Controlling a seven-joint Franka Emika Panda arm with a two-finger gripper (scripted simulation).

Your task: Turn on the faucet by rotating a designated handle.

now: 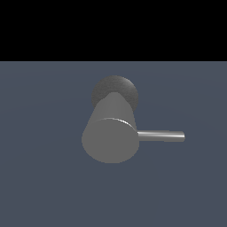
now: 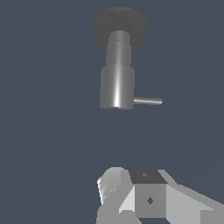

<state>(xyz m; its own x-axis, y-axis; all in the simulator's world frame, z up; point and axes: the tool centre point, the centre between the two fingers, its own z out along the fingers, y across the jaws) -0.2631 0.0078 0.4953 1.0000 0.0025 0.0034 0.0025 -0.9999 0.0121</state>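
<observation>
The faucet [image 1: 111, 133] is a thick matte grey cylinder with a flat round end, standing on a darker round base [image 1: 122, 86]. The handle [image 1: 162, 136] is a thin shiny rod that sticks out from the cylinder toward the exterior view's right. The wrist view shows the faucet [image 2: 117, 83] and the handle [image 2: 148, 101] from some distance. My gripper [image 2: 131, 186] shows only in the wrist view, as glossy white and grey finger parts. It is well apart from the faucet and touches nothing. How its jaws stand does not show. It is out of the exterior view.
The faucet stands on a flat blue-grey floor [image 1: 44, 177]. A black band fills the top of the exterior view.
</observation>
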